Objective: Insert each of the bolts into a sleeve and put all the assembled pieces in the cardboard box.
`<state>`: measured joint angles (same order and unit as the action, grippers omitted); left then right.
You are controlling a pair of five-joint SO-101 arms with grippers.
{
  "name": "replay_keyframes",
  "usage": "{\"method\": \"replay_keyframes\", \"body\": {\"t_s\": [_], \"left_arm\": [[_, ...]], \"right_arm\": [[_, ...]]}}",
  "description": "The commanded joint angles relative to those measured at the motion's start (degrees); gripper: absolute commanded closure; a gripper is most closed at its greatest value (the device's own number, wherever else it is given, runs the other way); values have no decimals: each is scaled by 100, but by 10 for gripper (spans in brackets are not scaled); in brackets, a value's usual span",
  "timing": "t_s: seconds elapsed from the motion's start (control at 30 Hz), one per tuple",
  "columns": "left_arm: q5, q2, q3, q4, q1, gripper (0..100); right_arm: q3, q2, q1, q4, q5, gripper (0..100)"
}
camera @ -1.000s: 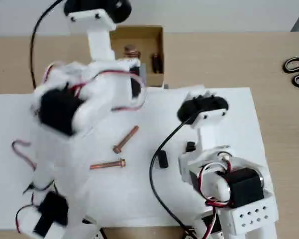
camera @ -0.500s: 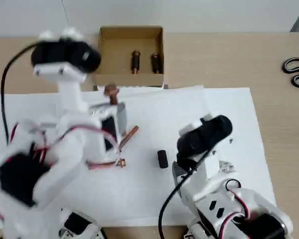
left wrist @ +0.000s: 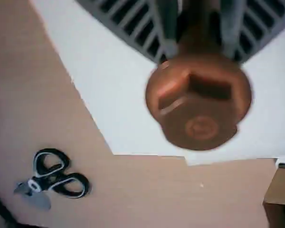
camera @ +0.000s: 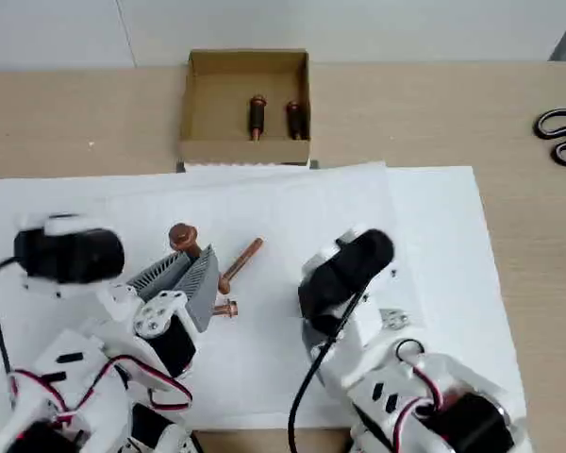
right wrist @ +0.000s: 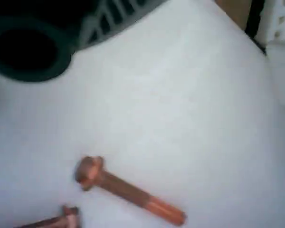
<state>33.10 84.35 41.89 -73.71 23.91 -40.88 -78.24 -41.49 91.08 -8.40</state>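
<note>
My left gripper [camera: 185, 257] is shut on a copper bolt [camera: 182, 236], low over the white paper at the front left. Seen from the left wrist, the bolt's flanged head [left wrist: 199, 102] sticks out beyond the grey fingers [left wrist: 167, 28]. Two more bolts lie on the paper, one [camera: 240, 264] slanted and one [camera: 225, 309] partly under the left arm; the right wrist view shows them too [right wrist: 128, 190] [right wrist: 61, 217]. The black sleeve [right wrist: 23, 50] sits right at my right gripper [camera: 311, 304]. The cardboard box [camera: 196, 99] at the back holds two assembled pieces [camera: 257, 115] [camera: 296, 120].
Black-handled scissors [camera: 561, 134] lie on the wooden table at the far right and show again in the left wrist view [left wrist: 54, 178]. The white paper [camera: 434, 236] covers the middle of the table. A black cable [camera: 307, 396] runs along the right arm.
The left arm drew back from near the box toward the front left, with the bolt still held. The right arm swung left, over the spot where the sleeve lay.
</note>
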Motion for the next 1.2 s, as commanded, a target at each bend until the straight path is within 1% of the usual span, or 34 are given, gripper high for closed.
{"method": "replay_keyframes", "body": {"t_s": [0.0,0.17,0.27,0.37,0.5,0.6,0.7,0.8,1.0,1.17], "left_arm": [[149,484,664,765,-18,994],[237,941,1226,1626,26,994],[237,1125,1481,1899,35,994],[237,1257,1648,1934,62,994],[264,1477,1930,1960,527,994],[264,1670,2202,1960,782,994],[246,1855,2325,1960,809,994],[246,1925,2325,1960,818,994],[246,1934,2290,1960,835,994],[237,1934,2290,1934,1319,994]], "right_arm": [[-35,-110,-277,-145,62,995],[-70,-532,-312,-84,141,995],[-132,-769,-312,-110,677,995],[-167,-1051,-312,-145,1073,995],[-501,-1244,-312,-295,1275,995],[-826,-1323,-321,-760,1292,995],[-1257,-1305,-321,-1270,1301,995],[-1626,-1314,-532,-1640,1371,995],[-1978,-1341,-637,-1859,1433,995],[-2092,-1349,-629,-2097,1451,995]]}}
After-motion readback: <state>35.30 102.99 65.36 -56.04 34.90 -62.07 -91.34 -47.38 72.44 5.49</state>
